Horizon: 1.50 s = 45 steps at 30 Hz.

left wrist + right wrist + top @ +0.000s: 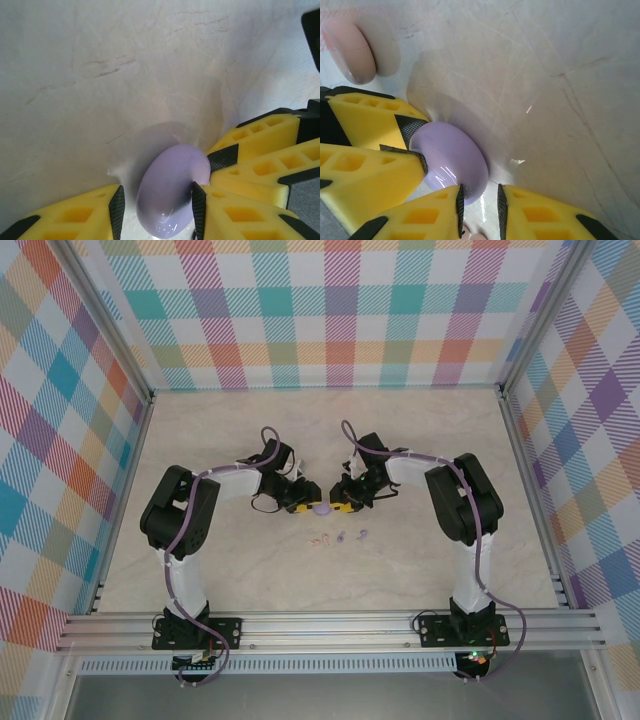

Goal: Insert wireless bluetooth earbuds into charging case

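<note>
A lilac charging case stands tilted on its edge at the table's centre, and both grippers meet at it. My left gripper straddles the charging case. Its right pad touches the case, and a strip of table shows beside its left pad. My right gripper is part open at the case's rim. The wireless bluetooth earbuds lie loose just in front: two pale pink ones and two lilac ones.
A pale pink round case lies on the table beyond the left gripper's fingers. Metal rails border the near edge, and checked walls close in the other sides.
</note>
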Each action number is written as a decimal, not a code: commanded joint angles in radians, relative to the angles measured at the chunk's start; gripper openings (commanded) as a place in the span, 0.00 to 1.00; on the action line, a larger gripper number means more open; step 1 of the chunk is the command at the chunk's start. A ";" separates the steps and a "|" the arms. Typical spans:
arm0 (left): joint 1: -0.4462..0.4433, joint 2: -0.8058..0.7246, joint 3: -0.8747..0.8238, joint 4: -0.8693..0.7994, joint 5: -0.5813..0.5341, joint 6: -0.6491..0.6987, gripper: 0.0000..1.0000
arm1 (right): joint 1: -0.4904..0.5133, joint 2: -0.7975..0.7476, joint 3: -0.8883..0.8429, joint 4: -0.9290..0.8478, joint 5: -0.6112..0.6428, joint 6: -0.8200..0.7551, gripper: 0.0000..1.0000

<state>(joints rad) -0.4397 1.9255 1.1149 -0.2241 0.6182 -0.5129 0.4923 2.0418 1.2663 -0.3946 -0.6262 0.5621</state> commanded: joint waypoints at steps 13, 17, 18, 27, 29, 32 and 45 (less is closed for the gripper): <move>0.001 0.021 -0.026 0.056 0.089 -0.040 0.36 | 0.009 0.034 0.025 0.003 0.003 0.013 0.27; 0.000 0.026 -0.029 0.072 0.095 -0.058 0.37 | 0.009 0.029 0.024 0.005 0.005 0.014 0.27; -0.002 0.027 -0.028 0.074 0.093 -0.060 0.37 | 0.009 0.028 0.022 0.005 0.004 0.015 0.27; -0.010 0.037 -0.026 0.089 0.086 -0.077 0.28 | 0.009 0.002 0.012 0.015 0.013 0.018 0.27; -0.009 0.034 -0.026 0.088 0.077 -0.079 0.26 | 0.007 -0.011 0.006 0.016 0.019 0.014 0.27; -0.003 0.016 -0.026 0.086 0.064 -0.077 0.25 | -0.011 -0.045 -0.018 0.028 0.024 0.012 0.28; 0.017 -0.150 0.075 0.153 0.118 -0.020 0.25 | -0.205 -0.307 -0.108 0.090 -0.208 -0.208 0.44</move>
<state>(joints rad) -0.4351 1.8702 1.1248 -0.1265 0.6991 -0.5694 0.3172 1.8042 1.1709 -0.3336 -0.7174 0.4610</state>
